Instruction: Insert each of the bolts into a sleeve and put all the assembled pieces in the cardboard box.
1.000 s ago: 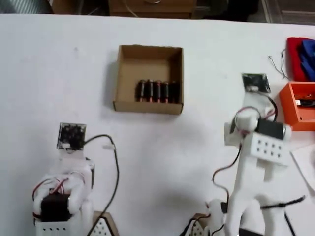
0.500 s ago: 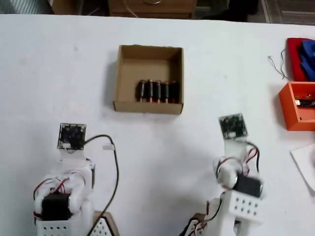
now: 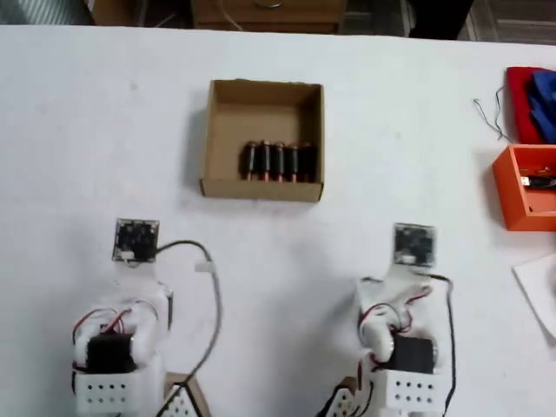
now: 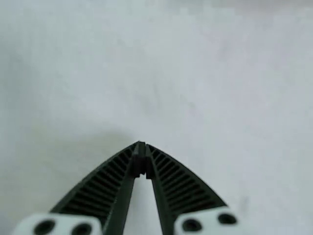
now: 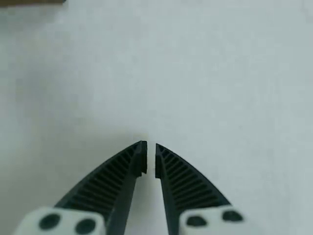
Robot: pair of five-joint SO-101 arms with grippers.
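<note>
The right arm has drawn back from the right of the open brown cardboard box (image 3: pixel 222 113) and folded up on its near side. The left gripper (image 4: pixel 141 161) is closed tip to tip and empty; the right gripper (image 5: pixel 150 159) is all but closed and also empty. Five dark, copper-banded bolt-and-sleeve cylinders (image 3: pixel 278 162) lie side by side inside the box, by its near wall. They look light, rigid, smooth and apt to roll, so pinch across mid-sleeve.

No text, label or number is legible.
</note>
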